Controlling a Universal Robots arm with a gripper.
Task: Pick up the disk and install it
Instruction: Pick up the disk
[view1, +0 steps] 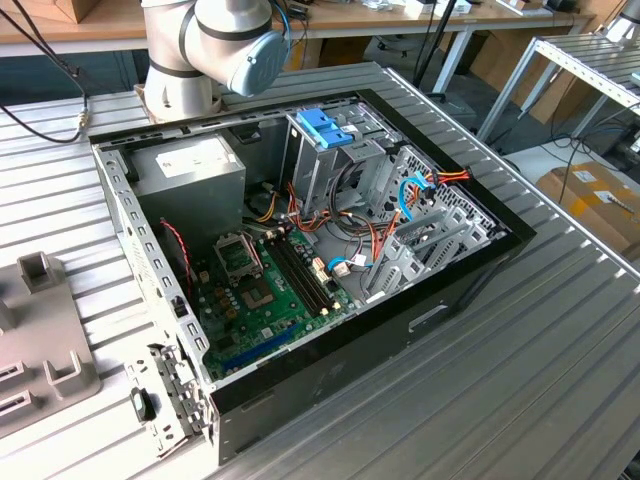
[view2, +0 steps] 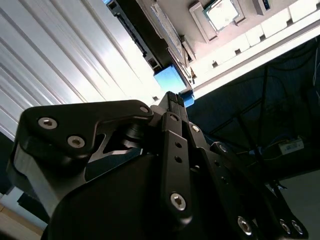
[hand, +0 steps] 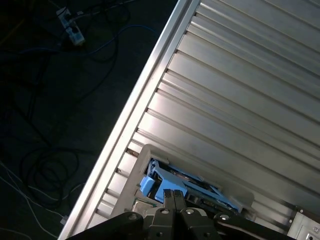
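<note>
**A:** What takes up most of the scene?

**B:** A ribbed metal table (view1: 520, 380). On it lies an open computer case (view1: 470, 275) with its side panel off. The arm (view1: 215, 40) stands at the far side, behind the case.

**A:** And inside the case?

**B:** A big grey box with a white label (view1: 190, 165) sits toward the exterior view's left. A tall metal cage with a blue plastic top (view1: 320, 150) is just to its right. A green motherboard (view1: 260, 295) lies nearer.

**A:** Where is the disk?

**B:** In the first wrist view the disk (hand: 192, 189) sits in a pale holder (hand: 141, 162) on the table, close to the table's edge, with its blue rails showing.

**A:** And the gripper?

**B:** The gripper (hand: 173, 194) hangs well above the disk and holds nothing. Its fingertips (view2: 170, 102) are pressed together in both wrist views. I cannot tell whether they touch the disk.
</note>
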